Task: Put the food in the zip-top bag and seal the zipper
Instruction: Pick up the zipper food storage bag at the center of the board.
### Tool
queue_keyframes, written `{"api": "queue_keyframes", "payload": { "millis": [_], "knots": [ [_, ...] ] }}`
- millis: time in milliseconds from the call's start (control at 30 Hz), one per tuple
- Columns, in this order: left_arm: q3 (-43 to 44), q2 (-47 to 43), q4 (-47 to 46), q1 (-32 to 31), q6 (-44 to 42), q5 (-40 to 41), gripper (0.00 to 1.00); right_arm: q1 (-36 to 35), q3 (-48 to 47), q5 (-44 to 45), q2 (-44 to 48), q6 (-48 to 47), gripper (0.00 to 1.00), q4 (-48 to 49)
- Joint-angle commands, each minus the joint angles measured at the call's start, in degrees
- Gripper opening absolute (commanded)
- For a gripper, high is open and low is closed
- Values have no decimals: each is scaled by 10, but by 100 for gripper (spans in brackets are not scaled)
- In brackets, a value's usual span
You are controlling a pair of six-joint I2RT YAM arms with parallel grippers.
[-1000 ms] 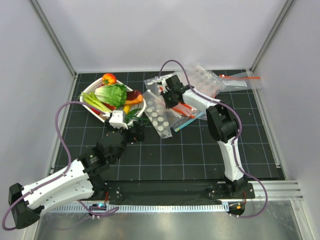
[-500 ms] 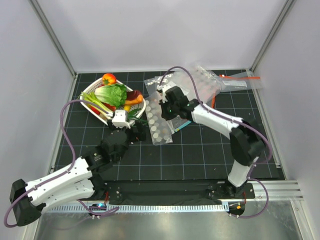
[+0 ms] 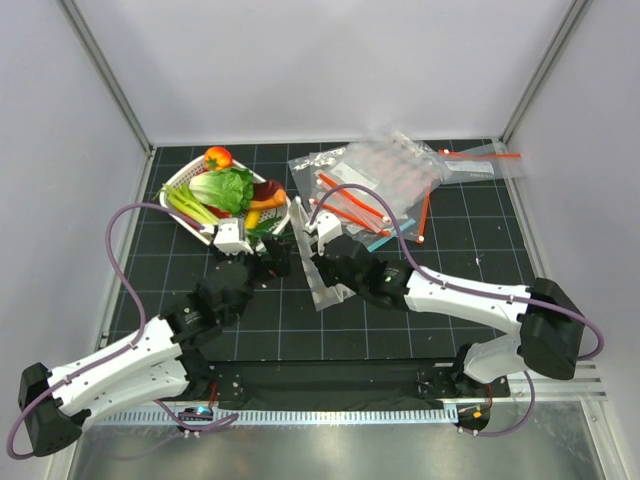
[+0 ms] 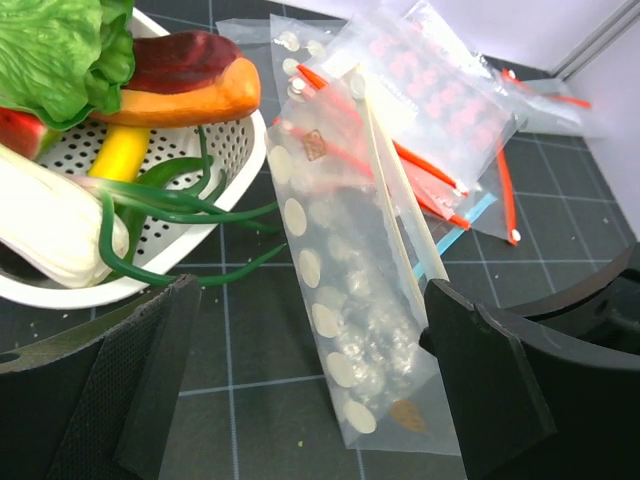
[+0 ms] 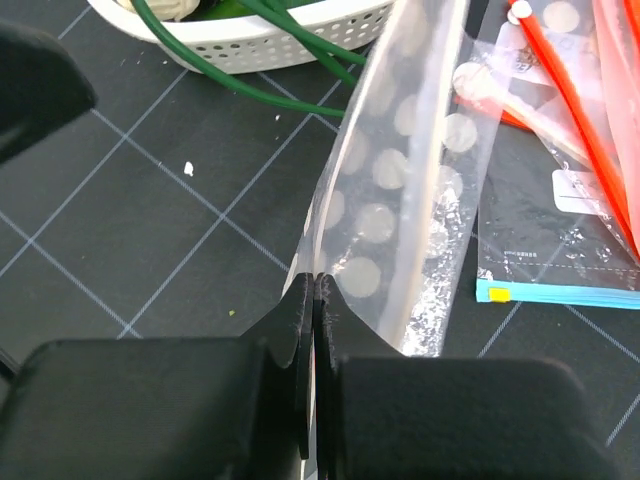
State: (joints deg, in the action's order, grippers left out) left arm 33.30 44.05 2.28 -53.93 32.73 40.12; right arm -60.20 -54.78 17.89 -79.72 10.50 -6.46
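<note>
The polka-dot zip-top bag (image 3: 322,275) is held up on edge beside the white basket (image 3: 178,178). My right gripper (image 3: 312,243) is shut on its edge; in the right wrist view the jaws (image 5: 315,285) pinch the film (image 5: 395,170). My left gripper (image 3: 273,262) is open and empty, with its fingers either side of the bag's lower end (image 4: 345,320). The pale zipper strip (image 4: 395,190) runs along the bag's long edge. The lettuce (image 3: 225,187) and a small orange-red piece (image 3: 218,157) lie in the basket, and the lettuce also shows in the left wrist view (image 4: 55,50).
Green onions (image 3: 188,205) hang over the basket rim (image 4: 235,165) toward the bag. A pile of plain clear bags with red-orange strips (image 3: 385,185) lies behind it to the right. A blue-edged packet (image 5: 560,290) lies on the black gridded mat. Walls close in the back and sides.
My right gripper has pulled the polka-dot bag off the pile, forward and left, to in front of the left gripper. The left arm has barely moved.
</note>
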Motion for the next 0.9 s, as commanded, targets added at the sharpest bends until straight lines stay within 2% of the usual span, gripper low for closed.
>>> {"api": "queue_keyframes", "payload": {
  "millis": [0,133,400,467,600,867],
  "knots": [
    [-7,-6,-48,11,20,-12,97,-10,13,47,22,4,1,77],
    [-11,9,-61,24,32,-38,84,-15,28,65,26,10,1,100],
    [-10,59,-92,47,59,-89,70,-25,56,58,41,2,1,142],
    [-14,60,-107,49,58,-101,71,-26,54,52,38,0,1,142],
    [-27,59,-135,50,58,-118,84,-34,50,45,32,-8,1,145],
    [-19,88,-144,50,57,-130,84,-46,55,42,37,-20,1,156]
  ]
}}
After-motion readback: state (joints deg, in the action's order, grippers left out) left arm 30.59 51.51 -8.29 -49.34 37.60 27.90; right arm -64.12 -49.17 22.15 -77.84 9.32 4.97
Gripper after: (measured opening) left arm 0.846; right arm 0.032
